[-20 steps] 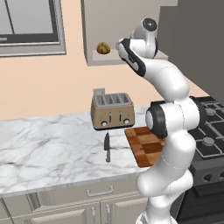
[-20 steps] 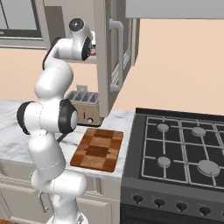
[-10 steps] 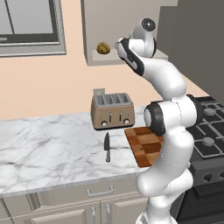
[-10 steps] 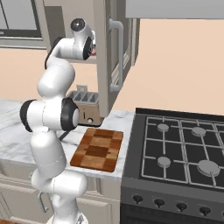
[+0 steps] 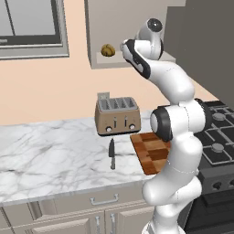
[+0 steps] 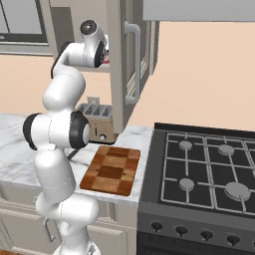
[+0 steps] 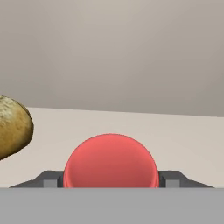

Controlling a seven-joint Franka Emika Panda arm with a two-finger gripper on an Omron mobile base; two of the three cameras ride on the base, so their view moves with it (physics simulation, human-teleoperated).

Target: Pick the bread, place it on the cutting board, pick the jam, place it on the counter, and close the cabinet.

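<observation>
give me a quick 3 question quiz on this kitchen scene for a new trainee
1. True or false: the bread already lies on the cutting board.
2. In the hand view, what sits between the gripper fingers? A) the jam B) a knife C) a toaster
3. Fill in: the knife lies on the counter in front of the ____.

Key
1. False. The bread is on the cabinet shelf and the board is bare.
2. A. The red jar fills the space between the fingers, with the bread off to its side.
3. toaster
</observation>
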